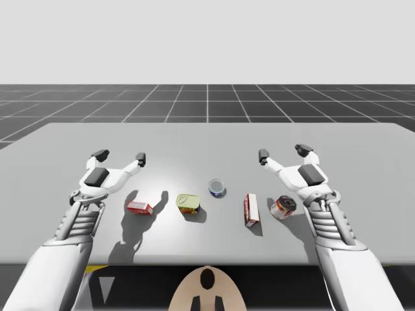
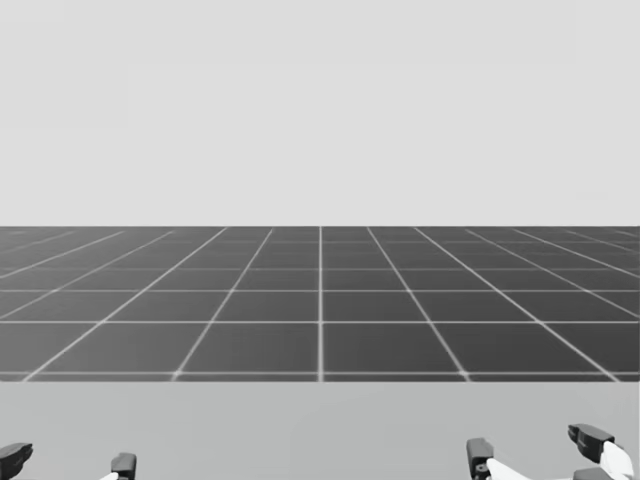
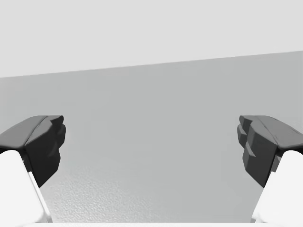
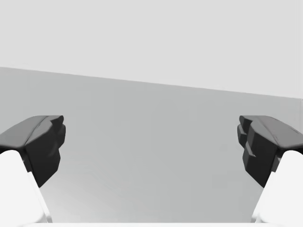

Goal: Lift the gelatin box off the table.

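At the lower left of the high view, a small red box (image 1: 139, 207) lies flat on the surface (image 1: 194, 146). I take it for the gelatin box, though a longer red-and-white box (image 1: 251, 210) right of centre could be it instead; I cannot tell for sure. The small box sits below my left gripper (image 1: 120, 155) in the frame, toward the surface's near edge, with its long axis running roughly left to right. The left arm is plainly the nearer, and it would have to draw back and down to reach the box. The left fingers stand wide apart with nothing between them, as the left wrist view (image 3: 151, 142) also shows. My right gripper (image 1: 283, 153) is equally wide and empty. A green-yellow can (image 1: 188, 203) stands apart to the box's right, leaving room on both sides. The near edge is fairly close below.
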You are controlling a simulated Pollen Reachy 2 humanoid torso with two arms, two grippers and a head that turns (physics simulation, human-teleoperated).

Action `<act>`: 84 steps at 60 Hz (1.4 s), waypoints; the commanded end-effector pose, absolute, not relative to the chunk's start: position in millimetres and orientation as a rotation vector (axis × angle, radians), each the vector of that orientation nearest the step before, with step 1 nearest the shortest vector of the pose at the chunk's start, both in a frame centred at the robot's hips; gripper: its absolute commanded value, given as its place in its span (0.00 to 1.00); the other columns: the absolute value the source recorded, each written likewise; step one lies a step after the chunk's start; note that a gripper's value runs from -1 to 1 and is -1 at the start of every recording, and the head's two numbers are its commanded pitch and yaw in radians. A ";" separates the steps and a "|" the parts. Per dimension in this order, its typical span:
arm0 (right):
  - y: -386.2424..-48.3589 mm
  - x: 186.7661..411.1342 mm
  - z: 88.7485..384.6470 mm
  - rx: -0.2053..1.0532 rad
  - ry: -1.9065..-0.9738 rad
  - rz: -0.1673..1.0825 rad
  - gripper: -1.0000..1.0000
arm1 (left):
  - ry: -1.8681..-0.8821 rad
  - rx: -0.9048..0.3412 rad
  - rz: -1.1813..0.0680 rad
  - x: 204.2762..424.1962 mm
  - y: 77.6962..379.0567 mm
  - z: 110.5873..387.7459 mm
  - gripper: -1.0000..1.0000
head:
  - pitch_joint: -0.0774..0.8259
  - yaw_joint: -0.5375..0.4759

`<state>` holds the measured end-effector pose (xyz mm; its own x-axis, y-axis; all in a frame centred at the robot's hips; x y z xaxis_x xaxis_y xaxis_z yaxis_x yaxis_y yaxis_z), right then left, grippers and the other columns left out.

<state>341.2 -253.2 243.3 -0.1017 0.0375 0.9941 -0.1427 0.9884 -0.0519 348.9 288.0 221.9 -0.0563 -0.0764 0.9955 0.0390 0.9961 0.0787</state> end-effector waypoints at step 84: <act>-252.6 344.7 239.5 0.040 -1.623 0.145 0.00 | -1.630 0.057 -0.105 350.2 288.9 221.7 0.00 | 0.90 0.91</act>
